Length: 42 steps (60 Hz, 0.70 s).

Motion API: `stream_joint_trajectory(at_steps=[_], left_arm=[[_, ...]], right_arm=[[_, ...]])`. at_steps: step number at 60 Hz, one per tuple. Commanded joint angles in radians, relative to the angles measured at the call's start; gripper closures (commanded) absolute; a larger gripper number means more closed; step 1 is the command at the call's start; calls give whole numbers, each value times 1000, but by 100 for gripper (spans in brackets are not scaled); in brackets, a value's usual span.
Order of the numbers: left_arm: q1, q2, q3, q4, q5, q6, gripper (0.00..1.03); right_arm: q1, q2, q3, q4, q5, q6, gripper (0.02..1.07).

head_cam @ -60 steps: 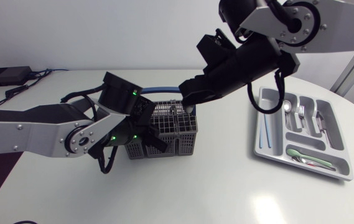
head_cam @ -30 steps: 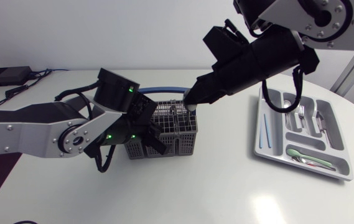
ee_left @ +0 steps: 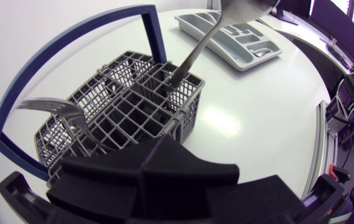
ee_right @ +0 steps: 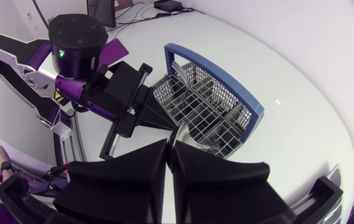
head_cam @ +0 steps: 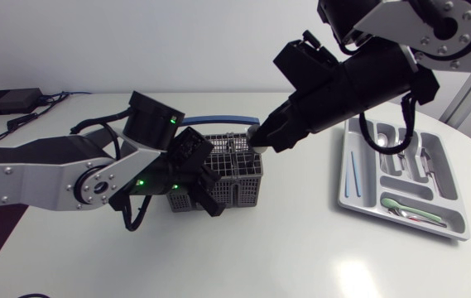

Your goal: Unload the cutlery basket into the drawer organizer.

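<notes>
Left pincer [ee_left: 155,148]: I've got it squeezed tight on the basket [ee_left: 105,102] wall, front side.
Right pincer [ee_right: 169,144]: pinched closed on a spoon [ee_left: 195,50], handle tip inside the basket.

My left arm [head_cam: 28,170] has silver-grey links with small screws, black joints and little green lights [head_cam: 171,121]. My right arm [head_cam: 409,29] is alike, with black cables [head_cam: 376,149] in loops. My left gripper [ee_left: 155,149] and right gripper [ee_right: 169,148] are matte black, with broad wedge fingers.
</notes>
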Motion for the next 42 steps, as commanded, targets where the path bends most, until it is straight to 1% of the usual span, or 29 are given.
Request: stream_joint_trajectory(at_steps=[1,7,20,42], left_arm=[[-7,-17,-22,-11,17,30,89],[-4,-19,-19,-19,41,42,89],[-4,-25,-13,-40,63,79,89],[10,-15,-1,-60,90,108,89]], right_arm=[[-3,-31,-23,-12,-12,-48,101],[2,-41,-30,-18,-18,-79,101],[2,-60,-31,-34,-21,-123,101],[10,-87,-39,-75,-36,-191,101]])
